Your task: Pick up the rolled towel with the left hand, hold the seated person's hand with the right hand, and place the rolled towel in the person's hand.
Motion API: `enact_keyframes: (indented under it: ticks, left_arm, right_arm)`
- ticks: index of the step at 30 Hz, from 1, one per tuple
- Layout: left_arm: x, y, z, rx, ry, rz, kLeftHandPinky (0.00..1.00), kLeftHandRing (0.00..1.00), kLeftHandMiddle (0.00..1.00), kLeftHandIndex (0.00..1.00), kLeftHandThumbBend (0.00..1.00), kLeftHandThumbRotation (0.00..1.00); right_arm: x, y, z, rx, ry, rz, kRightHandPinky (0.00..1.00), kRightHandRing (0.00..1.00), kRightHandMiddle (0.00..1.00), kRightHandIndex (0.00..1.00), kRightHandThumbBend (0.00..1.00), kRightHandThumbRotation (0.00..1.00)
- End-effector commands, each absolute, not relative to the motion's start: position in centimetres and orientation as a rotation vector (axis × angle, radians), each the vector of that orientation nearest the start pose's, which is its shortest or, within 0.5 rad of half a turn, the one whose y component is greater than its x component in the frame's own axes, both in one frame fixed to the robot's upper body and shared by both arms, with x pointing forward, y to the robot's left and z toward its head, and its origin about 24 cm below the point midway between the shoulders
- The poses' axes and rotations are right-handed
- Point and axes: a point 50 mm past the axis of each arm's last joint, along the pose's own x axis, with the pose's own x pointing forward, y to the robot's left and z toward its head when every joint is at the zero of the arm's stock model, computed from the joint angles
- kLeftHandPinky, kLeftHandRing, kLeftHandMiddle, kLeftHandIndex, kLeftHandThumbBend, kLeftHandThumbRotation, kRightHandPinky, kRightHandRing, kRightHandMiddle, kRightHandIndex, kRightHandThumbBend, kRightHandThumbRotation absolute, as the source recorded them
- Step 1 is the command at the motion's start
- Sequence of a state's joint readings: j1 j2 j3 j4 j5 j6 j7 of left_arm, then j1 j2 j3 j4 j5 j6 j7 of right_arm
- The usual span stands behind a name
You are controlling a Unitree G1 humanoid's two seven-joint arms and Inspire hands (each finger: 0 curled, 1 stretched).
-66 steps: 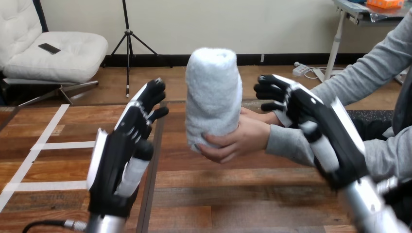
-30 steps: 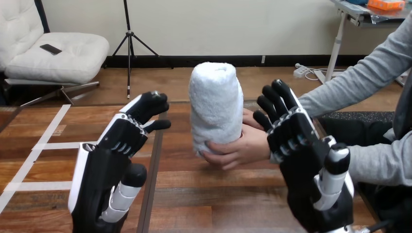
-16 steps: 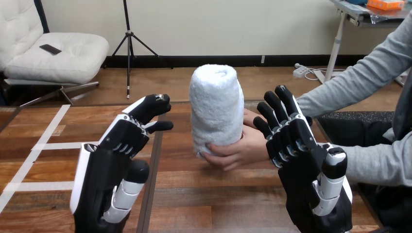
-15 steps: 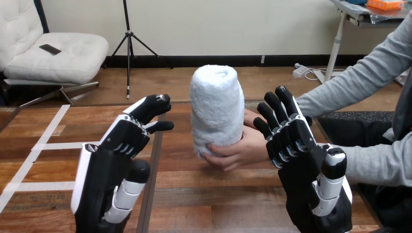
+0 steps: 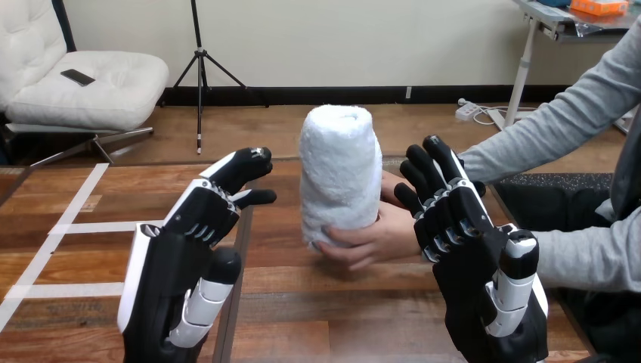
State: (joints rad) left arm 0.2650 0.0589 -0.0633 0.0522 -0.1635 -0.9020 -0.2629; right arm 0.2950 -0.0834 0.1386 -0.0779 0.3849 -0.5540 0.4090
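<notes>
The white rolled towel (image 5: 339, 172) stands upright in the person's hand (image 5: 370, 236), whose fingers curl round its lower end above the wooden table (image 5: 317, 302). My left hand (image 5: 189, 249) is raised to the towel's left, apart from it, fingers relaxed and holding nothing. On the other side my right hand (image 5: 469, 257) is raised with straight fingers, just in front of the person's wrist. I cannot tell whether it touches the wrist. Neither of my hands is on the towel.
The person's grey-sleeved forearm (image 5: 582, 257) reaches in from the right edge, with a second grey-sleeved arm (image 5: 559, 121) above it. A dark seam (image 5: 240, 249) runs down the table behind my left hand.
My right hand has turned more upright. The left hand has stayed at about the same height. The person has lowered the towel a little.
</notes>
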Motion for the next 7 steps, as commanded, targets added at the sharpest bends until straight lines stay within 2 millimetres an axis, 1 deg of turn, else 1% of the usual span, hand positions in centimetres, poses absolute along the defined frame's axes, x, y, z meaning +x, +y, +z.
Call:
enact_keyframes:
  ticks: [1, 7]
  left_arm:
    - [18.02, 15.1, 6.34, -0.028, -0.637, -0.183, 0.75, 0.85, 0.84, 0.82, 0.69, 0.85]
    - [18.12, 15.03, 6.31, -0.029, -0.639, -0.193, 0.76, 0.87, 0.87, 0.84, 0.67, 0.85]
  right_arm:
    - [18.76, -14.51, 6.79, 0.235, -0.468, 0.347, 1.0, 0.99, 0.97, 0.97, 0.84, 1.0]
    - [18.79, -14.57, 6.82, 0.234, -0.467, 0.349, 1.0, 0.98, 0.96, 0.96, 0.84, 1.0]
